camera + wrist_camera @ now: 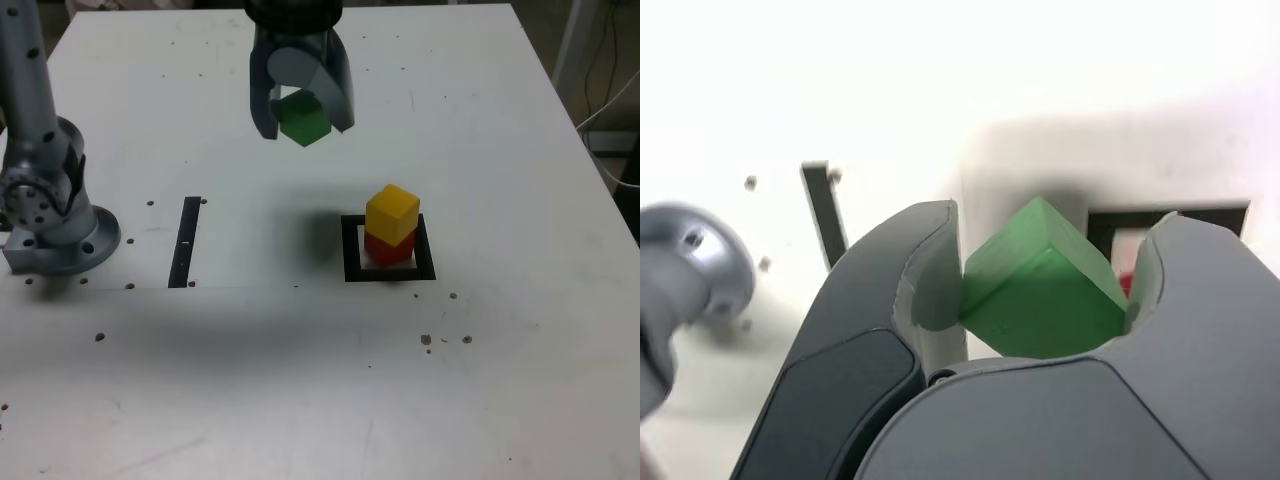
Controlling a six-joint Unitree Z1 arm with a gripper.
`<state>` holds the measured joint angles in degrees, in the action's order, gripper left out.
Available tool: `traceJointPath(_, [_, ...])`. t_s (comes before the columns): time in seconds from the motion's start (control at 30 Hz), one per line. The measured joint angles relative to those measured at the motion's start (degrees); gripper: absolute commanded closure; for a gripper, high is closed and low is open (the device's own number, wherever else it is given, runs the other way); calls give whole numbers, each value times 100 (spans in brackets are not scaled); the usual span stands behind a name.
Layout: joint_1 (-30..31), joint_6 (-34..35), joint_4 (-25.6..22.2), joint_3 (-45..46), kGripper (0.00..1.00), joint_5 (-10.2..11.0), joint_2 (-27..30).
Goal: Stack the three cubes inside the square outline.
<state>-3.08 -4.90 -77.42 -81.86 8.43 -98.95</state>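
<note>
In the exterior view, the tool (303,108) hangs at the upper center of the frame, above the white surface (230,380), clamped on 1 green cube (304,118). The wrist view shows its 2 fingers (930,290) on either side of that cube, which sits tilted between them with a corner up.

Right of center in the exterior view, 1 red cube (388,250) stands inside the square outline (426,250), and 1 yellow cube (392,214) rests on top of it. The 2 stacked cubes are turned at an angle to the black frame.

Left of center lies 1 straight black strip (185,242). At the far left of the exterior view, 1 rounded gray base (65,240) stands on the surface.
</note>
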Motion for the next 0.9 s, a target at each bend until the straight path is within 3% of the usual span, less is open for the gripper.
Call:
traceJointPath(0.3, [466, 576, -302, -586, 54, -321, -10])
traceJointPath(0.47, [661, 849, -302, -705, 54, -306, -17])
traceJointPath(0.7, [1093, 1663, -355, -822, 54, -131, -159])
traceJointPath(0.9, [1155, 1652, -326, -977, 54, -125, -350])
